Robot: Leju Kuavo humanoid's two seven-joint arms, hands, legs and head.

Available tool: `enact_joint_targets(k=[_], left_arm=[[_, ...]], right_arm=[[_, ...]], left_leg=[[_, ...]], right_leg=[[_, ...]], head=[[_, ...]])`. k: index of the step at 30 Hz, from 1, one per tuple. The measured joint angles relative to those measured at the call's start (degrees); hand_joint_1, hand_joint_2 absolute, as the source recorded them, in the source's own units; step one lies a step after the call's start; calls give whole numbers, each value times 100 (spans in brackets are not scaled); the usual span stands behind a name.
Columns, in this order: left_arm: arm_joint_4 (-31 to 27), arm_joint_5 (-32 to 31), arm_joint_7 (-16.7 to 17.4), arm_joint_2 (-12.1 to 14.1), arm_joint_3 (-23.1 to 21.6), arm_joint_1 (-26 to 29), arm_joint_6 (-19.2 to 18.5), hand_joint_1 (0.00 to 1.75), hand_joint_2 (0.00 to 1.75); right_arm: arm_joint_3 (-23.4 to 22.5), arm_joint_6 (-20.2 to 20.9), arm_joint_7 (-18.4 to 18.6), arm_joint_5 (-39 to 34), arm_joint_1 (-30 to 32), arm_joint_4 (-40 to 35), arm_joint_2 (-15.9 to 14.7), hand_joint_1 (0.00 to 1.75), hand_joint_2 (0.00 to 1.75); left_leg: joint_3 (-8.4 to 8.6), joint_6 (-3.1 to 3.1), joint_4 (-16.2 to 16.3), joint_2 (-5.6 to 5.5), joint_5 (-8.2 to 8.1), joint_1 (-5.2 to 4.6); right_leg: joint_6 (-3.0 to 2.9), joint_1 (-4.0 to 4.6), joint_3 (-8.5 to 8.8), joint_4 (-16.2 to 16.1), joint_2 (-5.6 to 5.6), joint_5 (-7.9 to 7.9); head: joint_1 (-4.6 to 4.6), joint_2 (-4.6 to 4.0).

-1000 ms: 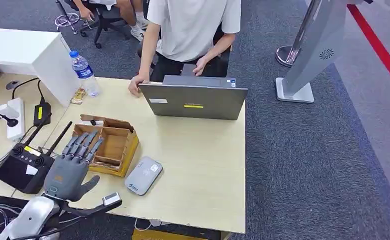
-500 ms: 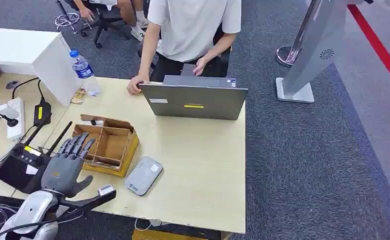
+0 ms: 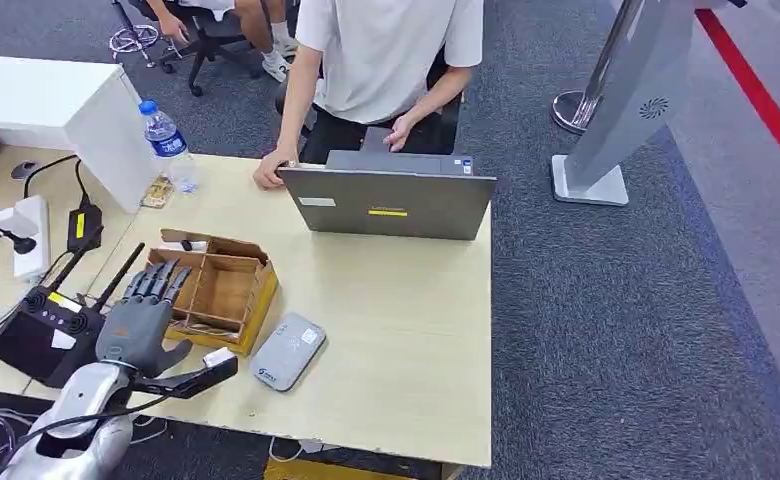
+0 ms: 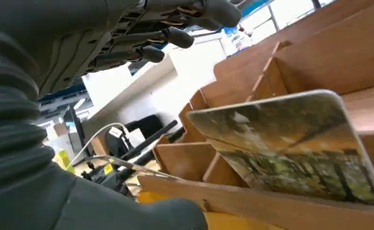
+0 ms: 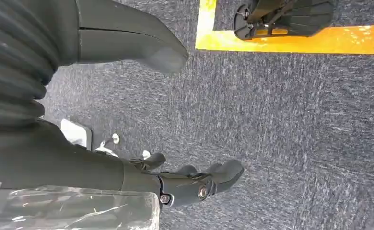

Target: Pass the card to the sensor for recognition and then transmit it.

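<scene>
Since a second ago the left hand (image 3: pixel 138 322), fingers spread and holding nothing, has moved forward and down, over the cardboard box (image 3: pixel 218 291), so the card (image 4: pixel 290 143) is likely yet to be grasped.

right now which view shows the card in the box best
The left wrist view: the card stands close and large, leaning in a compartment of the cardboard box, its printed face plain. In the head view the box is small and the card cannot be made out. The right wrist view looks at carpet, away from the table.
</scene>
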Motion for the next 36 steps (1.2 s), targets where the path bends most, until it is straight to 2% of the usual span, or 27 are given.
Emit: enact_joint_targets(k=[11,16,23,35,36], left_arm=[[380,-15,-65,-212,-2,-161,66,0,175],[489,-24,-157,-278,-2,-209,212,0,175],[518,-68,-280,-382,-4,-217,317,0,175],[518,-61,-293,-479,-4,-218,391,0,175],[516,-59,-293,-483,-4,-217,393,40,175]], right_arm=[[0,2,0,76,-10,0,0,0,175],[2,11,-9,105,-15,0,0,0,175],[2,17,-9,177,-34,0,2,0,175],[2,24,-9,184,-43,0,4,0,175],[2,24,-9,184,-42,0,4,0,175]], left_leg=[[1,0,0,0,0,0],[1,0,0,1,0,0],[1,0,1,1,0,0],[1,0,1,1,0,0],[1,0,1,1,0,0]], right_leg=[[0,0,0,0,1,0],[0,0,0,0,1,0],[0,0,0,0,1,0],[0,0,0,0,1,0],[0,0,0,0,1,0]], head=[[0,0],[0,0],[2,0],[0,0],[0,0]])
